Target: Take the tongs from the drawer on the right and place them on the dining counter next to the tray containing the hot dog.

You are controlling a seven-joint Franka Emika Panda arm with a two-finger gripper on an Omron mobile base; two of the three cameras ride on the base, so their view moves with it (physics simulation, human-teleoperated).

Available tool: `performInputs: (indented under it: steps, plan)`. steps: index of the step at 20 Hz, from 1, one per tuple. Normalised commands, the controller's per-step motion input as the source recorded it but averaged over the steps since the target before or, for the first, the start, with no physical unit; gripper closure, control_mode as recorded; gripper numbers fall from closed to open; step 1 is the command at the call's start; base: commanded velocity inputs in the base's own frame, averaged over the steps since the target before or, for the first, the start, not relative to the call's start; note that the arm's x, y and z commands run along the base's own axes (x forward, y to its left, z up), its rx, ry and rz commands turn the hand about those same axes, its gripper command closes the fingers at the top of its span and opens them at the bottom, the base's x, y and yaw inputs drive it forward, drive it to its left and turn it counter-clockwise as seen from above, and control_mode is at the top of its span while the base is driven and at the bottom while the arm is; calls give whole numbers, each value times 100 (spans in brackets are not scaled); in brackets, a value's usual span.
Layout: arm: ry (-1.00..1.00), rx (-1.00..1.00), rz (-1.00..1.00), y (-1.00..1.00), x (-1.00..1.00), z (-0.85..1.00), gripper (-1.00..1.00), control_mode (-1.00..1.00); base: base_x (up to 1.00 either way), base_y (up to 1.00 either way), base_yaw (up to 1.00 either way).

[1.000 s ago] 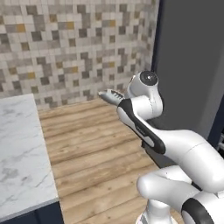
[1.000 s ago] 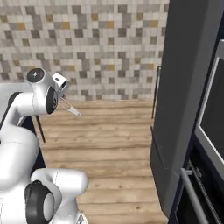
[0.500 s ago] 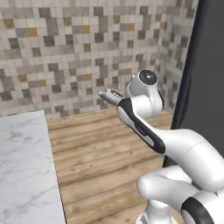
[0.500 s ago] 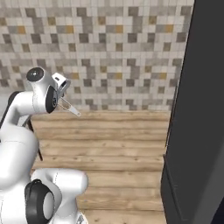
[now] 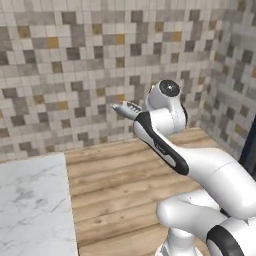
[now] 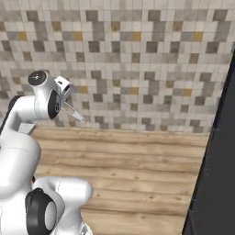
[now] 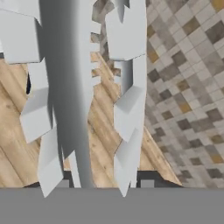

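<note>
I've got the tongs (image 7: 78, 87) clamped in my gripper (image 7: 105, 183), fingers closed on them near the joined end. In the hand view their two silver-grey arms run up from my fingertips w/ toothed inner edges, over wood floor (image 7: 13, 144) and mosaic tile wall (image 7: 192, 87). From the left base view the tongs (image 5: 126, 108) stick out level from my raised wrist, pointing left toward the wall. Right base view: tongs (image 6: 73, 111) slant down-right. Dining counter (image 5: 30, 210) sits low left, its marble corner by the tiled wall.

White arm raised, tongs (image 5: 124, 108) jutting left, dining counter (image 5: 30, 210) lower left, mosaic-tiled wall (image 5: 75, 65)
</note>
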Motion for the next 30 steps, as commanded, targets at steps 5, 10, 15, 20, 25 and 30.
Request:
performInputs:
  steps: [5,10,15,20,25,30]
  plan:
    - [0,0,0,0,0,0,100,100,100,-3,19]
    - [0,0,0,0,0,0,100,100,100,0,25]
    - [0,0,0,0,0,0,100,100,100,0,29]
    - [0,0,0,0,0,0,100,100,100,0,34]
    - [0,0,0,0,0,0,100,100,99,-1,73]
    - [0,0,0,0,0,0,100,100,78,0,92]
